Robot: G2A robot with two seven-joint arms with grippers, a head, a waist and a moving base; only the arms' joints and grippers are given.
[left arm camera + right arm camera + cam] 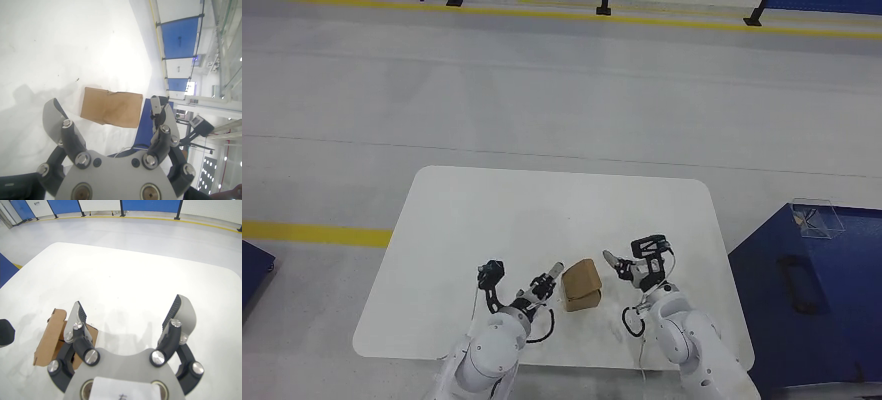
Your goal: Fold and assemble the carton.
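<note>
Brown carton [111, 109] lies on the white table [542, 200], near the edge closest to the robot and between the two arms. Not yet a box: creased panels, one flap lifted on the side toward the right arm.

Left gripper [105, 101]: fingers spread wide, holding nothing. Carton sits straight ahead of it, broadside on, with a strip of bare table between the fingertips and the cardboard.

Right gripper [130, 313]: fingers also wide apart, empty. Carton is not in front of it. It lies off to this gripper's left, partly behind the left finger [79, 313].

Top view: the carton's long axis runs roughly from the robot's edge toward the far edge, slightly tilted. Each gripper stands just beside one long side. Neither touches, as far as I can tell.

Judgement: left arm is lined up to push or pinch across the short width. Right arm must swing left first.
</note>
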